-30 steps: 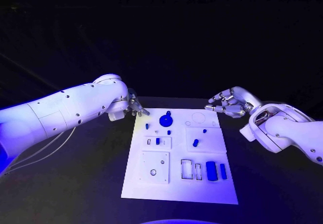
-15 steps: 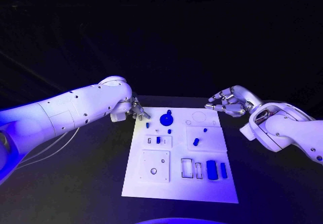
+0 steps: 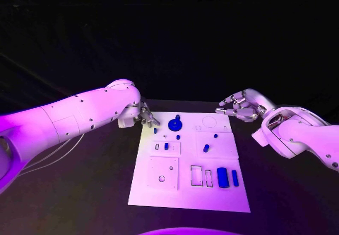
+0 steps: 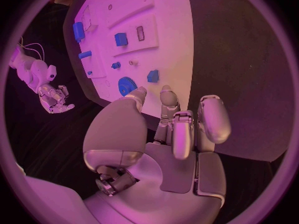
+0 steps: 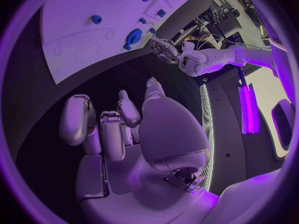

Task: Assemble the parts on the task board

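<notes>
The white task board (image 3: 185,196) lies in the middle of the table. A round blue gear (image 3: 175,125) stands near its far edge, with small blue parts (image 3: 205,148) scattered below it and two long blue pieces (image 3: 222,177) near the front right. My left hand (image 3: 146,117) hovers at the board's far left corner with fingers apart, holding nothing. In the left wrist view its fingertips (image 4: 167,92) reach just short of the gear (image 4: 127,86) and a small blue part (image 4: 152,76). My right hand (image 3: 239,108) hangs off the far right corner, loosely spread and empty.
Black table (image 3: 78,196) surrounds the board on all sides. The board carries raised white plates (image 3: 163,175) and empty rectangular slots (image 3: 196,176). The right wrist view shows the board (image 5: 74,15), the gear (image 5: 132,36) and my left hand (image 5: 163,48) beyond it.
My left arm has swung a little to the right, bringing its hand closer to the board's far left corner. The right hand has hardly moved.
</notes>
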